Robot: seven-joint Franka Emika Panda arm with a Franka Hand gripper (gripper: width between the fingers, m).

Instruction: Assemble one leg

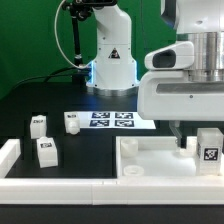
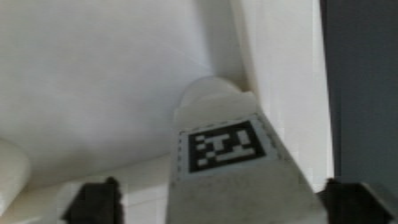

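Observation:
One leg, a chunky white post with a black-and-white tag, stands on the large white rimmed panel near its corner on the exterior view's right. My gripper hangs low over it. In the wrist view the leg sits between my two dark fingertips, with my gripper open around it. A gap shows on one side and the other finger lies close to the leg. Three more legs lie on the black table at the exterior view's left.
The marker board lies mid-table in front of the robot base. A white rail borders the exterior view's left and front edges. The panel's raised rim runs just beside the leg.

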